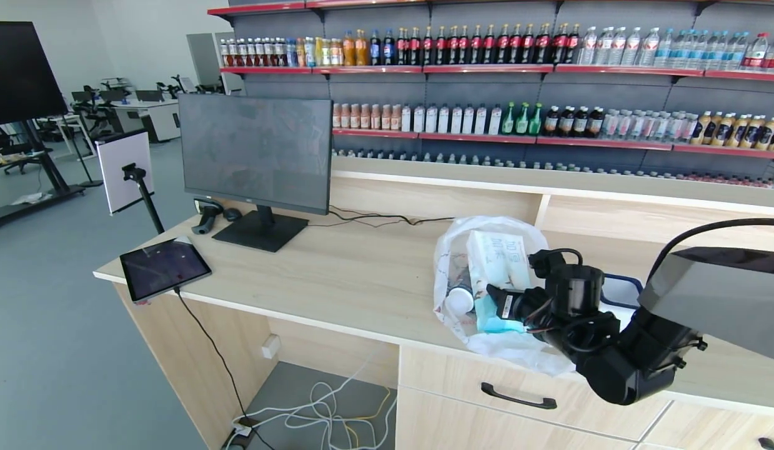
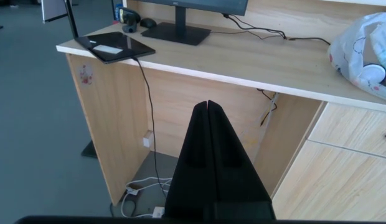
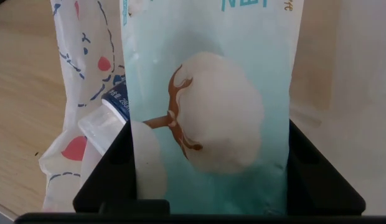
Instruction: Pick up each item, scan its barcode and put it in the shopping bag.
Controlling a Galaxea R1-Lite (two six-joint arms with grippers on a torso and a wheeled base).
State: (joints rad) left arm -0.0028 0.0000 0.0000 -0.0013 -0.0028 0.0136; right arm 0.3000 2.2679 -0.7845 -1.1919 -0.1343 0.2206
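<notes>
— What sort of room is it?
— A shop. Long grey shelving with red edges (image 1: 486,119) runs along the back, lined with rows of drinks bottles. Far off on the left, desks and black office chairs (image 1: 112,103) stand on a grey floor.

— And the work surface?
— A pale wooden counter (image 1: 349,275) with a raised back ledge. A drawer with a black handle (image 1: 518,397) is set in its front.

— What sits on it?
— A black flat monitor (image 1: 255,153) at the left rear, its screen dark. Well to its right lies a translucent white plastic shopping bag (image 1: 449,262) with red and blue print, its mouth open. A dark tablet (image 1: 163,267) lies at the left front corner, and its cable hangs down the counter's side. A black handheld barcode scanner (image 1: 205,220) and a small black mouse (image 1: 232,214) lie just beside the monitor's foot.

— The grippers?
— The right gripper (image 1: 508,306) is at the bag's mouth, its fingers clamped on the lower end of a pale teal tissue pack (image 1: 496,259) that is within the bag. The left gripper (image 2: 208,112) hangs low before the counter's front, fingers pressed together and holding nothing.

— Anything crowding the pack?
— A dark blue bottle with a white cap (image 1: 460,301) lies in the bag right beside it, and the bag's wall curves round both.
</notes>
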